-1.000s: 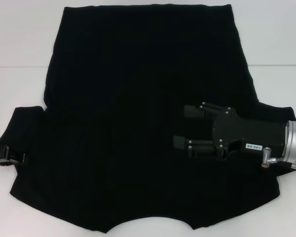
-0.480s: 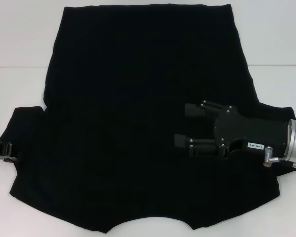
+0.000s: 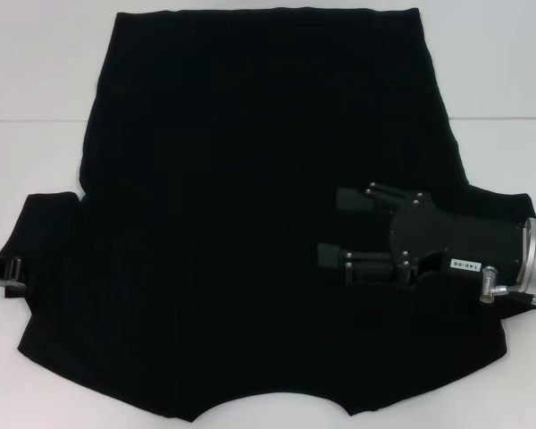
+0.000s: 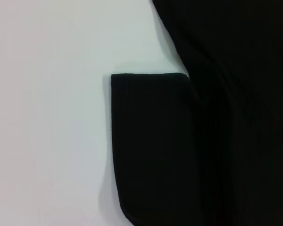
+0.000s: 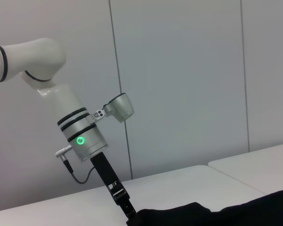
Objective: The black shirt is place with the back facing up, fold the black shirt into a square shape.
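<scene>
Right hand point(image 3: 329, 227) label "140-06", black shirt point(image 3: 250, 179) flat

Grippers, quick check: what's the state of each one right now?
Left gripper: at the black shirt's left sleeve edge, mostly out of frame; nearly closed; whether it is still moving cannot be told.
Right gripper: open, holding nothing, above the shirt's right side.
</scene>
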`<state>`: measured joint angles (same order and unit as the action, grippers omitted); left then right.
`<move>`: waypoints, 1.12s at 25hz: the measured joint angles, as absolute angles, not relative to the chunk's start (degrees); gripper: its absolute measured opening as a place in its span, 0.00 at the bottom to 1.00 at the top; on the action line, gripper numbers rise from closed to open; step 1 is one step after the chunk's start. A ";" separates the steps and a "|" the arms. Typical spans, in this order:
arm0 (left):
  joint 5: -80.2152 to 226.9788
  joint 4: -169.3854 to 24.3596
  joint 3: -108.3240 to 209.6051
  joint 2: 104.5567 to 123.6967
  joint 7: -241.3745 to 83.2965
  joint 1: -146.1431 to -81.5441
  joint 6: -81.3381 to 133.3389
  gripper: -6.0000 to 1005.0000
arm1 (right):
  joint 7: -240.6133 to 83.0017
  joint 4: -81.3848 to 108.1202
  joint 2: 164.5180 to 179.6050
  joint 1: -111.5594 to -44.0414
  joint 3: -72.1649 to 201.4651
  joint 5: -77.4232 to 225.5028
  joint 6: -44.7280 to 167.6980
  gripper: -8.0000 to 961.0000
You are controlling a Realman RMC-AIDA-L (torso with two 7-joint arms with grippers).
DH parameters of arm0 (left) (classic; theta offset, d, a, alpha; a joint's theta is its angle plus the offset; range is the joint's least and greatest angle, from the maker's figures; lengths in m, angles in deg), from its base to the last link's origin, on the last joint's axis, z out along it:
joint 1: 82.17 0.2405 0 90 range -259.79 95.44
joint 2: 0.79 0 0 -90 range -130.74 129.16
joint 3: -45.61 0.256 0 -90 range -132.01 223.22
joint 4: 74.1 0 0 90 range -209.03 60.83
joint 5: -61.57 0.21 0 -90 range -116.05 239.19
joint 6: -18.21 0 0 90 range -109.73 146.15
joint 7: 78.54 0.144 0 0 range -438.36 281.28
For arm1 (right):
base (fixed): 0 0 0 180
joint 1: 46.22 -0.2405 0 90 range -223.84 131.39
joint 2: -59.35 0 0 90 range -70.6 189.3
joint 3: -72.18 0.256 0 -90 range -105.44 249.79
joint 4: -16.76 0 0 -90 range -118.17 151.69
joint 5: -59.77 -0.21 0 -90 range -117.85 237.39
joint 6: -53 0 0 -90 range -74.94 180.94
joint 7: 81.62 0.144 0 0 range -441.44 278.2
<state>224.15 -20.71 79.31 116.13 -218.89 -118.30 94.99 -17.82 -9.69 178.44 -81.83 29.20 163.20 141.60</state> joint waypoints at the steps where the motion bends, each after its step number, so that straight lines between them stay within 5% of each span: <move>1: 224.10 -20.49 79.20 116.10 -218.93 -118.19 95.03 0.06 | -17.82 -9.70 178.44 -81.83 29.20 163.20 141.60 0.95; 28: 224.52 -18.39 77.52 115.43 -218.96 -116.69 96.76 0.06 | -18.61 -9.65 178.52 -81.76 29.20 162.42 141.60 0.95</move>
<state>224.52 -18.39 77.52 115.43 -218.96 -116.69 96.76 -18.61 -9.65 178.52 -81.76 29.20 162.42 141.60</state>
